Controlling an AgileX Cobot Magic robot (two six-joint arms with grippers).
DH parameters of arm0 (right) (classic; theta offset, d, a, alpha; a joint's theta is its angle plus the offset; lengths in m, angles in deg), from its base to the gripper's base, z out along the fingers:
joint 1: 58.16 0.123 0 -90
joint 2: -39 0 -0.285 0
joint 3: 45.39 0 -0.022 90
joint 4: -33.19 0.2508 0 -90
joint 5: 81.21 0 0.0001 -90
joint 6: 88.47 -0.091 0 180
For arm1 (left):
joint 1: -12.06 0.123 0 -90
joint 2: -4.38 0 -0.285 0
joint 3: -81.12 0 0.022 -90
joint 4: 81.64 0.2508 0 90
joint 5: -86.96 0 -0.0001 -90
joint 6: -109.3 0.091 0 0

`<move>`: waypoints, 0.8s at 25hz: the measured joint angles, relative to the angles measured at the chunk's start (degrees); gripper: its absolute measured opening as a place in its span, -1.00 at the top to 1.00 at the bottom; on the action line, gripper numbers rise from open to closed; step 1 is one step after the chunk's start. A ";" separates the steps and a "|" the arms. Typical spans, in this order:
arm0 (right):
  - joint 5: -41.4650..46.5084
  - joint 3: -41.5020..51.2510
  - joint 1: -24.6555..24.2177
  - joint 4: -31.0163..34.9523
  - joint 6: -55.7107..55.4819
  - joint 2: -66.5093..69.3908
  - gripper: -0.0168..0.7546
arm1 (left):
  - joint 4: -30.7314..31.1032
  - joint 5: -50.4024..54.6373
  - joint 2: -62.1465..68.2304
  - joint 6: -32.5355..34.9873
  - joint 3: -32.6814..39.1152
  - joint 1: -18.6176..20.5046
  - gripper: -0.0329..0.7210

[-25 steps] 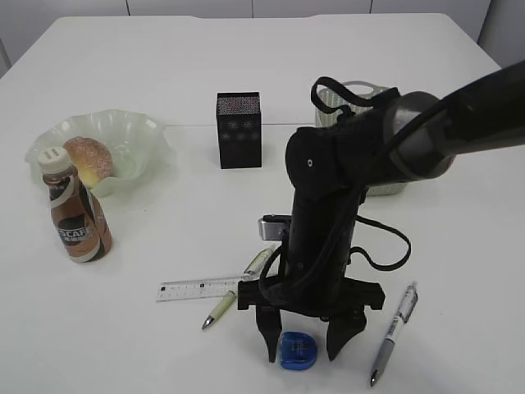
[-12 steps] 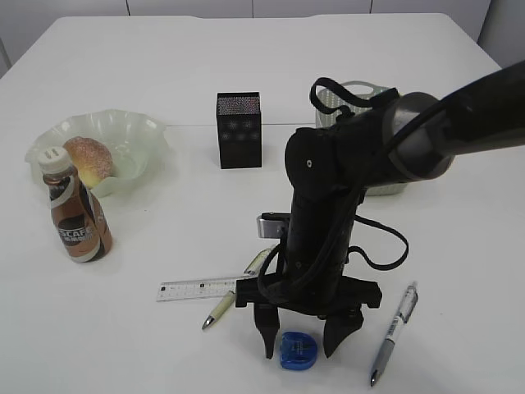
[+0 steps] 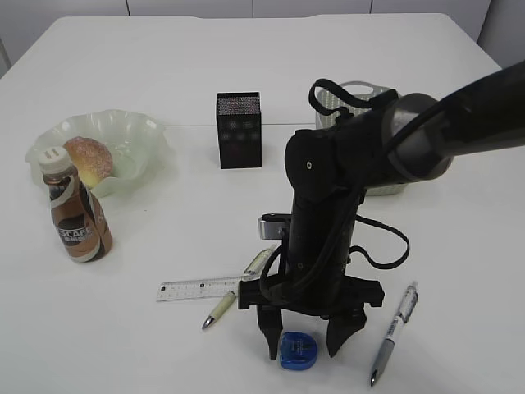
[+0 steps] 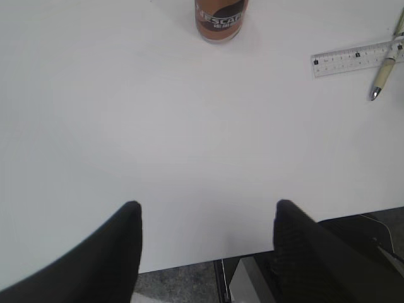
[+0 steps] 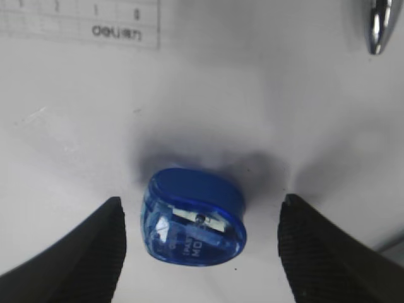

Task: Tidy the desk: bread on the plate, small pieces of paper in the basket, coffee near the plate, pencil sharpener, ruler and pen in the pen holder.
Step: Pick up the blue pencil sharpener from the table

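A blue pencil sharpener [image 3: 296, 350] [image 5: 192, 218] lies on the desk [image 3: 164, 238] near the front edge. My right gripper [image 3: 303, 353] [image 5: 202, 201] stands open and straddles it, one finger on each side, with gaps between. The clear ruler [image 3: 197, 288] and a cream pen [image 3: 225, 305] lie just to its left, a silver pen [image 3: 394, 332] to its right. The bread [image 3: 89, 158] rests on the plate [image 3: 139, 135], and the coffee [image 3: 75, 217] stands beside the plate. The pen holder [image 3: 239, 130] stands mid-table. The small pieces of paper are out of view. My left gripper [image 4: 208, 207] is open and empty.
The basket [image 3: 332, 98] sits at the back right, mostly hidden behind my right arm. In the left wrist view the coffee [image 4: 219, 19] is far ahead, the ruler [image 4: 353, 59] and pen [image 4: 385, 69] at the upper right, and the table's front edge lies under the fingers.
My right gripper has wavered slightly over the sharpener and stays open around it. Nothing else has moved.
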 joint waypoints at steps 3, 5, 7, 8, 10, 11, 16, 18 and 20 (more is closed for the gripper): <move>0.14 0.00 0.00 0.00 0.00 0.14 -0.46 | 0.00 0.00 0.00 0.00 0.00 0.00 -0.35; 0.25 0.00 0.00 0.00 0.00 0.74 -0.46 | 0.00 0.00 0.00 0.00 0.00 0.00 -0.35; 0.54 0.00 0.00 0.00 0.00 0.99 -0.46 | 0.00 0.00 0.00 0.00 0.00 0.00 -0.35; 0.65 0.00 0.00 0.00 0.00 0.99 -0.45 | 0.00 0.00 0.00 0.00 0.00 0.00 -0.35; 0.77 0.00 0.00 0.00 0.00 0.99 -0.42 | 0.00 0.00 0.00 0.00 0.00 0.00 -0.34; 0.77 0.00 0.00 0.00 0.00 0.99 -0.40 | 0.00 0.00 0.00 0.00 0.00 0.00 -0.34; 0.80 0.00 0.00 0.00 0.00 1.03 -0.23 | 0.00 0.00 0.00 0.00 0.00 0.00 -0.34; 0.80 0.00 0.00 0.00 0.00 1.03 -0.10 | 0.00 0.00 0.00 0.00 0.00 0.00 -0.34; 0.89 0.00 0.00 0.00 0.00 1.12 0.03 | 0.00 0.00 0.00 0.00 0.00 0.00 -0.34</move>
